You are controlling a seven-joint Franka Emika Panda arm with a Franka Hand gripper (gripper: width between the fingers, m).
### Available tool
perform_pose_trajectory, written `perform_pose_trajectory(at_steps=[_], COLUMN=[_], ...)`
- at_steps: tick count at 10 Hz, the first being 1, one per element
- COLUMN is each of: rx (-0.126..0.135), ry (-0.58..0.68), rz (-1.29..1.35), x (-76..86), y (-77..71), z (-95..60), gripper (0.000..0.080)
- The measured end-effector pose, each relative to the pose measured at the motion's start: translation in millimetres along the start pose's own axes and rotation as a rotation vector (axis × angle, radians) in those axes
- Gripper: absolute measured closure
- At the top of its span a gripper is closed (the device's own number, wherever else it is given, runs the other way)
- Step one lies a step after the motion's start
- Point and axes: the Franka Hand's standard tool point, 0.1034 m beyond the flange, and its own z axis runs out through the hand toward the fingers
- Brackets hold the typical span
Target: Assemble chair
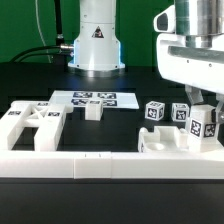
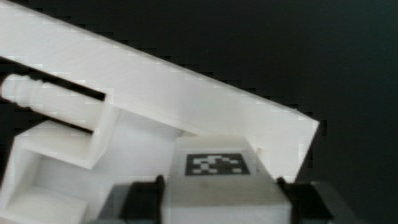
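My gripper [image 1: 205, 110] is at the exterior view's right, a little above the table, with its jaws shut on a tall white block bearing a tag. In the wrist view the gripper [image 2: 226, 202] has dark fingers [image 2: 153, 198] pressed on both sides of that tagged block [image 2: 217, 165]. Just beyond it lies a white chair piece with a round peg [image 2: 45, 95], which also shows in the exterior view [image 1: 163, 141]. Two tagged cubes [image 1: 154, 112] [image 1: 180, 113] stand behind it. A flat slotted panel [image 1: 30, 124] lies at the left and a small block [image 1: 93, 110] near the middle.
The marker board [image 1: 88, 98] lies in front of the robot's base [image 1: 96, 45]. A long white border rail [image 1: 110, 165] runs along the front and shows as a broad white slab in the wrist view [image 2: 196, 85].
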Motion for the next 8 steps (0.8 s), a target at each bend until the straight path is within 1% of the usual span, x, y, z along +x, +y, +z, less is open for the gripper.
perform_pose_trajectory(at_steps=[1,2,3,4,5,7,8], rx=[-0.008,-0.024,-0.02,-0.021,-0.021,-0.022,-0.052], ry=[0.003,0.008,0.008,0.008,0.007,0.006,0.003], rz=[-0.027,-0.101,-0.172,-0.251,-0.297,-0.494,-0.638], x=[-0.3,-1.5,-1.0,-0.8,-0.8,0.5,3.2], y=[0.3,-1.3,-2.1,-1.9,-1.9,-1.6,0.9], z=[0.2,-0.8,-1.0,-0.9,-0.9,-1.1,-2.0], gripper=[0.0325,0.0208,0.0208,0.0162,0.0152,0.0151,0.0151])
